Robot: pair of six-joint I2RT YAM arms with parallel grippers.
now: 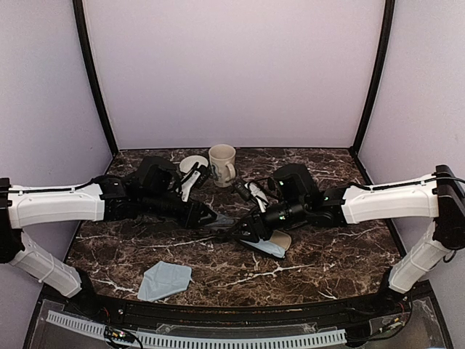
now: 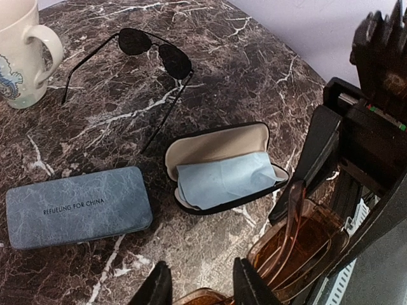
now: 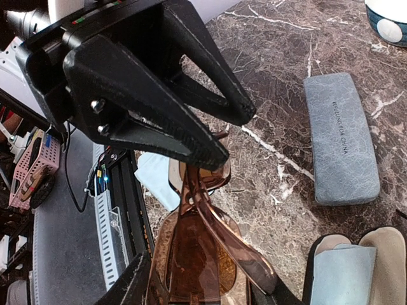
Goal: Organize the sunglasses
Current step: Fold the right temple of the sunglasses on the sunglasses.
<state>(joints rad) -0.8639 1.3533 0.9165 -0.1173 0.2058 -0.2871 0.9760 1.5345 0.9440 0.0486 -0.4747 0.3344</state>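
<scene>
The left gripper (image 2: pixel 203 289) is standing narrowly open, its two fingers (image 2: pixel 251 283) flanking a brown edge of the frame without gripping it. The right gripper (image 3: pixel 197 292) is standing a little wider and is clamping the brown sunglasses (image 3: pixel 197 254) by their folded body, the lenses stacked and one thick arm lying across them between its fingers. Both grippers are meeting over the middle of the table (image 1: pixel 327 254), tips nearly touching, and only the right one is holding that pair up off the surface.

The black wire sunglasses (image 2: pixel 152 54) are lying apart on the marble with their slim arms spread, beyond the open black case (image 2: pixel 219 136) and to the right of the mug (image 2: pixel 22 54) in the left wrist view. No gripper is touching them. The black case is sitting with its lid back, showing a beige lining and a pale blue cleaning cloth (image 2: pixel 216 181) tucked inside. The grey-blue case (image 2: pixel 76 206) is lying closed just beside it, flat on the table.

The table is dark brown marble with white veins. A folded blue cloth (image 1: pixel 163 280) is resting near the front edge on the left side, and a bowl (image 1: pixel 190 166) is sitting beside the mug at the back. Plain pale lilac walls (image 1: pixel 232 73) are enclosing the table on three sides, with black posts in the corners
</scene>
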